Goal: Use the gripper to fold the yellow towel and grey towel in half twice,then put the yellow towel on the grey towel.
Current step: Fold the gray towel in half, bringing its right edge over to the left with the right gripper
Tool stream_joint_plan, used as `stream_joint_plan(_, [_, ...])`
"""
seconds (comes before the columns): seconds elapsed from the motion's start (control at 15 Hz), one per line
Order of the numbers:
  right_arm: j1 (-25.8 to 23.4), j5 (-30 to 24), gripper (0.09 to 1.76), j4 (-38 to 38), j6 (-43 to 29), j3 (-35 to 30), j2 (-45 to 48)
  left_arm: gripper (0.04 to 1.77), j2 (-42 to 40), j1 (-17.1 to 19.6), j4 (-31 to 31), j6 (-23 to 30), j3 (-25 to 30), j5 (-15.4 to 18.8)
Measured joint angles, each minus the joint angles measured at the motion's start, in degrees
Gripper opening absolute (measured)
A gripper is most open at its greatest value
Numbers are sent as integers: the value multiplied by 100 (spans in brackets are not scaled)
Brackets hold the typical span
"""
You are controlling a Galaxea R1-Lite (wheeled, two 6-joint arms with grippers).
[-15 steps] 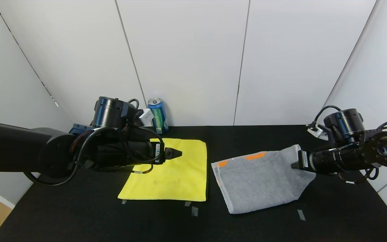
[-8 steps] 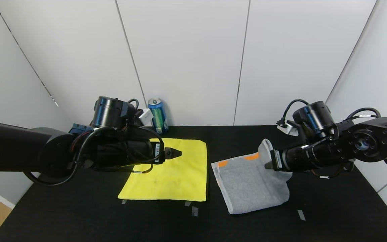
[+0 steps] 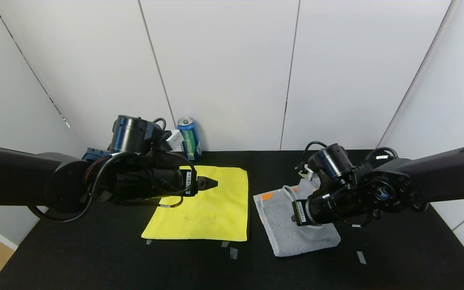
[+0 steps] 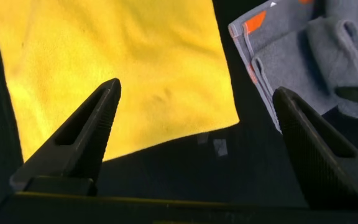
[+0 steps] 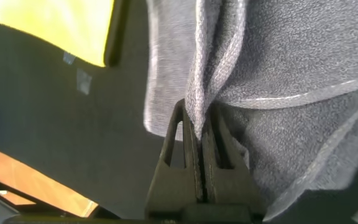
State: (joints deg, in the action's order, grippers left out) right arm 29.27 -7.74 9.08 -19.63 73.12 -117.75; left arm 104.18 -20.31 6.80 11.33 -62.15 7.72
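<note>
Right gripper (image 5: 199, 134) clamped on a pinched fold of the grey towel (image 3: 292, 235) — fingers pressed together with cloth between them, held over the towel's middle, its right part doubled over toward the left. Orange patches show at its far edge. Left gripper (image 4: 197, 124) hangs with jaws wide apart, holding nothing, above the yellow towel (image 3: 208, 209), which lies flat on the black table (image 3: 95, 257) just left of the grey one. A can (image 3: 189, 138) stands by the wall.

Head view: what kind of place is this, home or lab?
Likely a lab test cell, not a home: plain white wall panels enclose a black-covered table with small tape marks near the yellow towel and grey towel.
</note>
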Motion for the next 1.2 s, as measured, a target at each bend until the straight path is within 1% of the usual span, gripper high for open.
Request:
stream_joint_plan(0.27, [251,5,14,5,-87,224,-271,172,0,2,-5,0,-6,2])
stream_joint_plan(0.73, [328,5,14,22,-84,351,-522,172,0,2,-5,-2,-6,0])
stream_joint_plan(0.8, [336,5,26,22,-82,351,-532,172,0,0,-5,0,-6,0])
stream_joint_plan(0.87, [345,5,44,22,-78,350,-535,172,0,0,-5,0,-6,2])
stream_joint_plan(1.0, [377,68,73,22,-78,345,-538,172,0,2,0,0,-2,2])
stream_joint_plan(1.2, [492,321,105,17,-78,347,-538,172,-5,0,1,0,-2,2])
